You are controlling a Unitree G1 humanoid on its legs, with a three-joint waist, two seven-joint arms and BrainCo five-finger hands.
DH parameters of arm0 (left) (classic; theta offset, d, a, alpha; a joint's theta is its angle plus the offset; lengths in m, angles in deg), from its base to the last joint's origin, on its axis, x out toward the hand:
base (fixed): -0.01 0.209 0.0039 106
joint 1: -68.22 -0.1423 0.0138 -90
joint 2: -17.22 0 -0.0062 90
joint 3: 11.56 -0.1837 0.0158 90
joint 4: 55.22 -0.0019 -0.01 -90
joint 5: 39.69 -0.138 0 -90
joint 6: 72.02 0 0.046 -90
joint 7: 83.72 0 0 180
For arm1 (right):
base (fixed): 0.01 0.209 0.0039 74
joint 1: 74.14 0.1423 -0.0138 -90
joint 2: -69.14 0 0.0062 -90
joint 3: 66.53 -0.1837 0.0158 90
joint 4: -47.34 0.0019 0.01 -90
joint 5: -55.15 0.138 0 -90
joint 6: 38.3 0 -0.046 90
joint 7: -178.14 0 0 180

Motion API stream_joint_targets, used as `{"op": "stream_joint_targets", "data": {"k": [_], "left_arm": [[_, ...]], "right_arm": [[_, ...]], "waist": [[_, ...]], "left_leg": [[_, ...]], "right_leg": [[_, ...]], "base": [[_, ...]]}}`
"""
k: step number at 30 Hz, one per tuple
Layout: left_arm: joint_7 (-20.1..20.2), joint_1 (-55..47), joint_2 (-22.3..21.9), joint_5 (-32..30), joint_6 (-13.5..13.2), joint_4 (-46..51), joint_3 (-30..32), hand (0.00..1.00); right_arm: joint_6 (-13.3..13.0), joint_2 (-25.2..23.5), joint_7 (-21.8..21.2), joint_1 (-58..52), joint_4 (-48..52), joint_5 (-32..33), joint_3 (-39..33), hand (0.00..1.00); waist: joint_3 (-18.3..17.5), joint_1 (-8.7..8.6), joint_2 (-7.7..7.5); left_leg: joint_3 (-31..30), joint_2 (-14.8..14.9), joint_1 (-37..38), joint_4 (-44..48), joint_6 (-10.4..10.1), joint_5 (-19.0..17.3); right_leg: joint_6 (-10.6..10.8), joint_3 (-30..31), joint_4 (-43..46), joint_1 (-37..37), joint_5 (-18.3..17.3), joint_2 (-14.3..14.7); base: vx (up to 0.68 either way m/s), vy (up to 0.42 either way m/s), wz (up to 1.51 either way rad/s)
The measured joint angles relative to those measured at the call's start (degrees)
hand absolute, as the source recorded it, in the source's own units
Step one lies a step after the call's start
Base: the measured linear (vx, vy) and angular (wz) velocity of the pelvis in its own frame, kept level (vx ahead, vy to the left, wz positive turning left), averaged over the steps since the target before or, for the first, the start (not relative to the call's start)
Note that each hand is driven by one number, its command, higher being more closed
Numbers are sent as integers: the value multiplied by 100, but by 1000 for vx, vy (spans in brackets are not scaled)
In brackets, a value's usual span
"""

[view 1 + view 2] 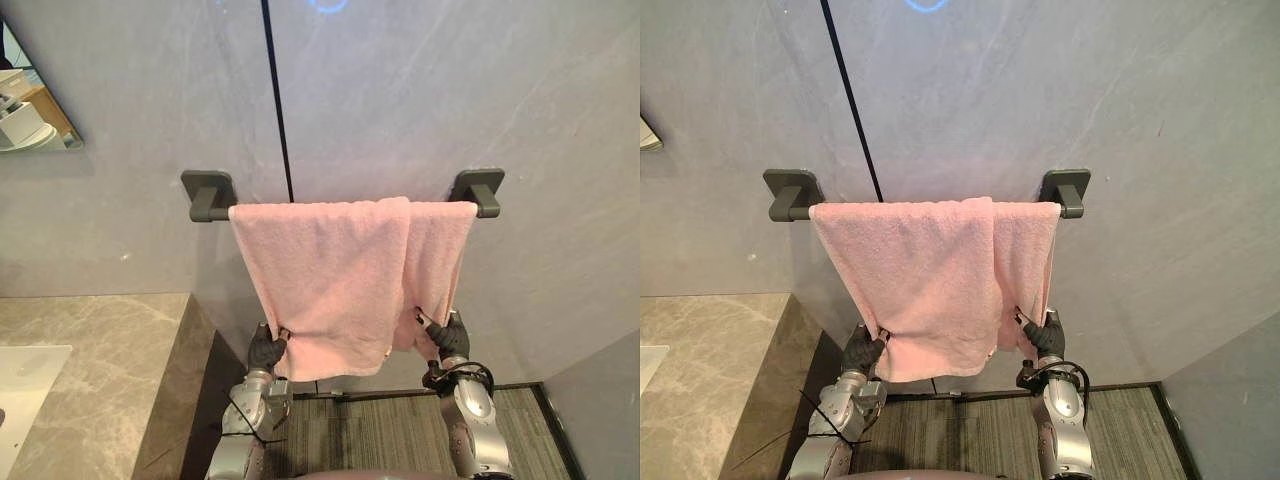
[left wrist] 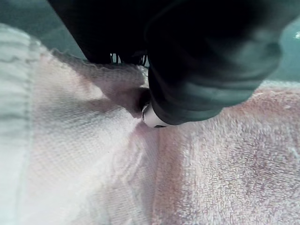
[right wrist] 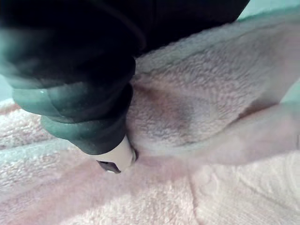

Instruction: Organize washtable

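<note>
A pink towel [image 1: 340, 280] hangs over a dark grey bar [image 1: 209, 212] on a grey wall [image 1: 450, 90]. The bar is fixed to the wall at both ends, and the towel covers almost all of it. The towel is not flat. One wide part hangs in front and goes down low. A thinner part shows beside it on the right side and ends a bit higher up.

The left robot hand [image 1: 264, 350] is at the bottom left corner of the wide part. Its fingers are closed on the towel and pinch the edge. From close up, a dark fingertip pushes into the soft cloth and makes a little fold there.

The right robot hand [image 1: 452, 335] is at the bottom of the thinner part on the right. It pinches the towel too, and the cloth is bunched up by its dark fingers. Both robot hands are under the bar, well apart from each other, with the towel between them.

A thin black line [image 1: 277, 100] runs down the wall to the bar. To the left is a stone desk [image 1: 100, 370] with a white sink [image 1: 25, 385] in it. The corner of a mirror [image 1: 25, 110] is on the wall above the desk. The floor [image 1: 370, 435] below the towel is grey with stripes.
</note>
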Motion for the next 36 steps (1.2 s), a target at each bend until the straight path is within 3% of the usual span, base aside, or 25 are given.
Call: {"op": "stream_joint_targets", "data": {"k": [8,12,18,24,28,33,36], "left_arm": [[-61,-125,-12,36,16,-212,127,0],[-135,-298,-227,136,47,-207,516,0],[-193,-689,-247,402,113,378,1103,0],[-474,-884,-219,534,66,1883,1996,0],[-729,-805,-216,523,-149,3120,2323,0],[-1066,-211,-214,450,-566,4291,2935,0],[-1107,-66,-71,559,-839,4890,2977,0]], "right_arm": [[102,-11,54,-207,-463,-218,-22,0],[227,-77,234,-659,-306,-226,-152,0],[272,-178,540,-1155,972,-231,-546,0],[254,-173,938,-1092,2585,-450,-1313,0],[153,-135,1150,-727,3487,-451,-1589,0],[-236,133,1146,214,4256,-628,-1770,0],[-459,407,1043,703,4648,-673,-1651,0]], "waist": [[5,13,-21],[37,65,-38],[45,140,-60],[25,156,-58],[4,146,-52],[-115,139,-39],[-142,142,-4]], "left_leg": [[-6,-4,177,-158,-1,36],[6,5,171,-156,-3,30],[163,73,210,70,-15,-184],[242,134,183,337,-48,-353],[292,157,180,450,-63,-423],[204,131,226,458,-61,-427],[138,100,256,457,-53,-428]], "right_leg": [[2,-43,-109,173,-2,3],[39,-35,-51,173,-34,-17],[33,-6,340,143,-290,-41],[24,39,498,93,-427,-26],[24,63,494,135,-426,-12],[24,94,490,190,-425,-21],[24,95,478,198,-425,-22]], "base": [[-3,-13,1],[-10,-16,0],[-24,-12,-4],[3,-20,-6],[35,-10,-3],[-26,-17,2],[-80,-15,5]]}}
